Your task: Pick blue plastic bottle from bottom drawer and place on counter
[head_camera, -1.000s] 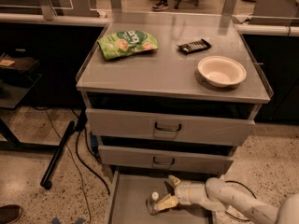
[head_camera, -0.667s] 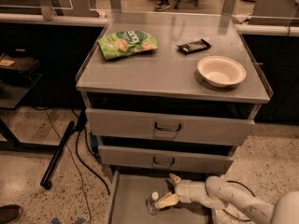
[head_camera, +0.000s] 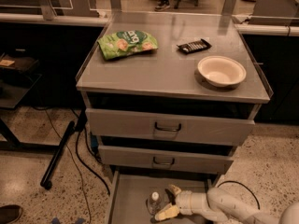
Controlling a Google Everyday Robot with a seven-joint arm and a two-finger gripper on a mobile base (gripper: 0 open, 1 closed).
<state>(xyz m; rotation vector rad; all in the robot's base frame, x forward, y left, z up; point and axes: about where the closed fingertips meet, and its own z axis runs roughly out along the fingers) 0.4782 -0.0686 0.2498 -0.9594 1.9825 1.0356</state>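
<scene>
The blue plastic bottle [head_camera: 154, 202] stands upright on the floor of the pulled-out bottom drawer [head_camera: 128, 195], a small clear bottle with a white cap. My gripper [head_camera: 168, 201] reaches in from the lower right on a white arm. It is open, with one pale finger above and one below, just to the right of the bottle. The bottle is not between the fingers. The counter [head_camera: 163, 66] is the grey metal cabinet top above.
On the counter lie a green snack bag [head_camera: 127, 43], a dark bar wrapper [head_camera: 194, 45] and a white bowl [head_camera: 221, 71]. Two handled drawers [head_camera: 168, 127] are shut above the bottom one. A black pole and cables [head_camera: 58, 153] lie on the floor at left.
The gripper has stayed close beside the bottle, shifting only slightly. The bottle still stands in the drawer.
</scene>
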